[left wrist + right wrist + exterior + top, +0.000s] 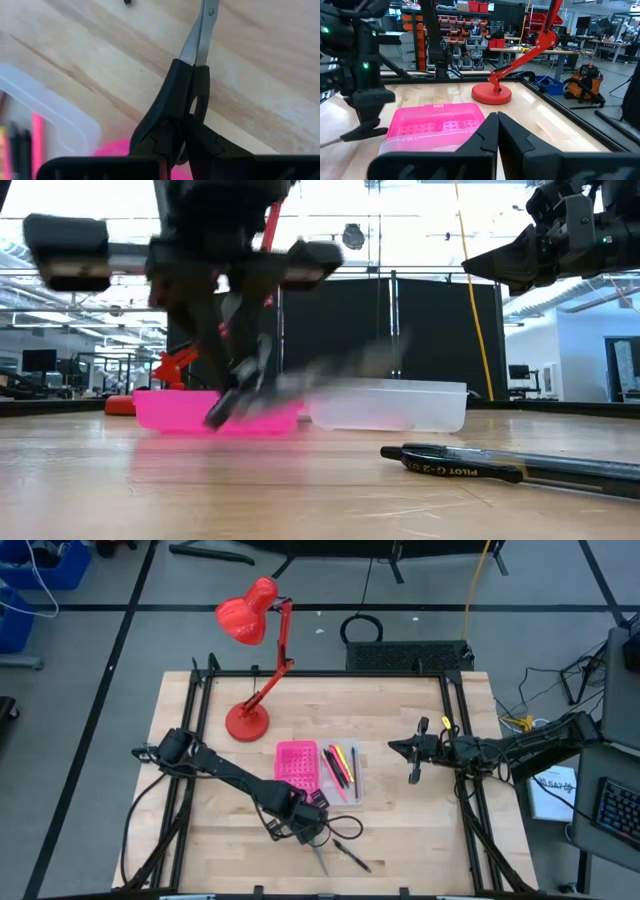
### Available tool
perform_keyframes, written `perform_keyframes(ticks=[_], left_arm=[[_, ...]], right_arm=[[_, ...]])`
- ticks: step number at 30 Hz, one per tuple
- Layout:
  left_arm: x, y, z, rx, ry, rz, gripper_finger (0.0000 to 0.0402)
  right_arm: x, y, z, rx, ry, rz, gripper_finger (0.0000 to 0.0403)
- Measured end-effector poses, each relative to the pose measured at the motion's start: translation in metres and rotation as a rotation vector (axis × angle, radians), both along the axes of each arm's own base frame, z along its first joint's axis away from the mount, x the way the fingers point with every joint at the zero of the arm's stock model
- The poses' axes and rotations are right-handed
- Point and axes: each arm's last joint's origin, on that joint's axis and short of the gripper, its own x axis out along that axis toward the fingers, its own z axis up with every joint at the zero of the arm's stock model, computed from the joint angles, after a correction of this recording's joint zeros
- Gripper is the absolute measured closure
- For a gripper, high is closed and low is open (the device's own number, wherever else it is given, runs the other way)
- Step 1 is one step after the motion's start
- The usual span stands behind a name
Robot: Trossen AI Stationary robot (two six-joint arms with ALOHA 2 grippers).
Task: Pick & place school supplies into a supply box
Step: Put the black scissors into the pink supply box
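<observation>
My left gripper point(306, 826) is over the table's near middle, shut on the scissors point(189, 85), which have black handles and silver blades point(201, 30). In the high view the blades point(318, 857) point toward the near edge. The supply box lies open just beyond. Its pink half point(296, 768) rests flat on the table, and the clear half point(343, 772) beside it holds several pens. A black pen point(500, 465) lies on the table near the front edge. At the right side my right gripper point(412, 752) hangs shut and touches nothing. My left gripper pinches the scissors' black handles point(174, 116) between its two fingers, at the handle end. The fingers point(155, 140) come steeply from above, and the closed blades stick out sideways from their tips, nearly level. In the low view, which is blurred, the scissors seem clear of the tabletop.
A red desk lamp point(250, 670) stands at the far left, its base point(246, 722) just beyond the box. The black pen point(352, 857) lies right of the scissors. Bare wood shows on the table's right half.
</observation>
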Motion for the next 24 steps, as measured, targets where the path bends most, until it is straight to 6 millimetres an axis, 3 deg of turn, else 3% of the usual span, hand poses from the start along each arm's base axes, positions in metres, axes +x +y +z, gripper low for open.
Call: perform_keyframes(ticks=[6,13,19,24], left_arm=[[0.012,-0.005,0.026,0.026,-0.091,-0.054,0.0363],[0.024,0.006,0.045,0.126,-0.167,-0.068,0.0363],[0.037,0.038,0.058,0.252,-0.202,-0.105,0.0373],[0.048,0.081,0.070,0.337,-0.188,-0.142,0.0370]], right_arm=[[0.000,0.000,0.000,0.000,0.000,0.000,0.0403],[0.000,0.000,0.000,0.000,0.001,0.000,0.0403],[0.000,0.000,0.000,0.000,0.001,0.000,0.0403],[0.000,0.000,-0.001,0.000,0.004,0.002,0.0403]])
